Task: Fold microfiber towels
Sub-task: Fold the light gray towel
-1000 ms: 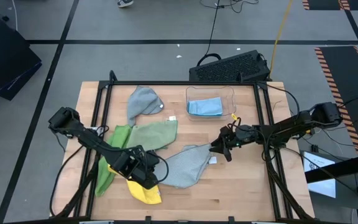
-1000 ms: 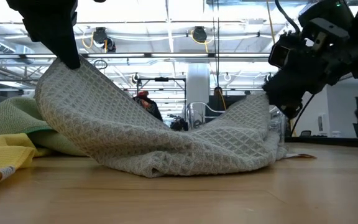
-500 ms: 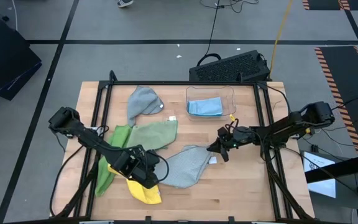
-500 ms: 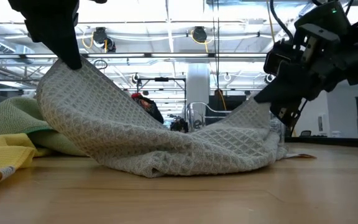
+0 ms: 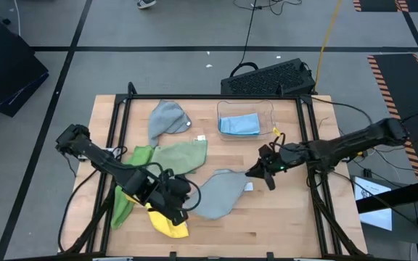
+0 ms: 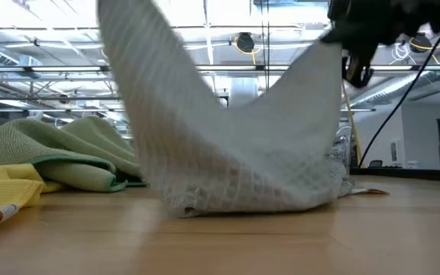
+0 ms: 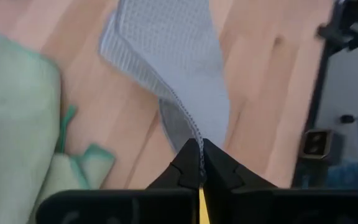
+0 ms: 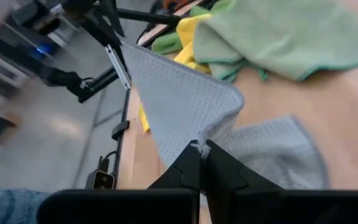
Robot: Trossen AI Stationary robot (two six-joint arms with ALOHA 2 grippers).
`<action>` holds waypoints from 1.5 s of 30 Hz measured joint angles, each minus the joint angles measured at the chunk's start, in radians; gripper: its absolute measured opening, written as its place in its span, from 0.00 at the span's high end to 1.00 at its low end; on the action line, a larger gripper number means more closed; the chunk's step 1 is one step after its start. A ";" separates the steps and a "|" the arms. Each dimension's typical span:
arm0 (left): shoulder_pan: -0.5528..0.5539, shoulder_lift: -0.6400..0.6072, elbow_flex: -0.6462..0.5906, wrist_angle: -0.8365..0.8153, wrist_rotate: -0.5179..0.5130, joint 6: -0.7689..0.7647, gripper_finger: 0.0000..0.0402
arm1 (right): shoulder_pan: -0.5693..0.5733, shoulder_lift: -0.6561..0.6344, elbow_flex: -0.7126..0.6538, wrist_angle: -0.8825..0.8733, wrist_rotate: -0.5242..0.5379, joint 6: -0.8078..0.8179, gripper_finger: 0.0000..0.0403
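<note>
**Now lifting the grey towel by two corners**

Here the grey towel (image 5: pixel 220 194) hangs over the table's middle, lower edge resting on the table (image 5: pixel 281 225). The left gripper (image 5: pixel 182 199) is pinched tight on one corner, the right gripper (image 5: pixel 258 170) likewise on the opposite corner.

Judgement: raise both corners evenly and draw them apart until the cloth hangs flat, well clear of the sage green towel (image 5: pixel 180 156) and yellow towel (image 5: pixel 167 226).

The low view shows sag and table contact; the high view instead shows the second grey towel (image 5: pixel 167 119) and the light blue towel (image 5: pixel 239 124) in its clear bin (image 5: pixel 268 109).
</note>
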 joint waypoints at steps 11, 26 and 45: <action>0.000 0.000 0.206 0.003 -0.040 0.147 0.99 | 0.173 -0.061 0.520 -0.628 0.246 -0.052 1.00; -0.004 0.000 0.568 0.094 -0.055 0.410 0.99 | 0.392 0.166 1.156 -0.999 0.297 0.000 1.00; 0.074 0.005 0.466 -0.177 0.023 0.428 0.99 | 0.629 0.294 1.189 -1.088 0.221 0.489 1.00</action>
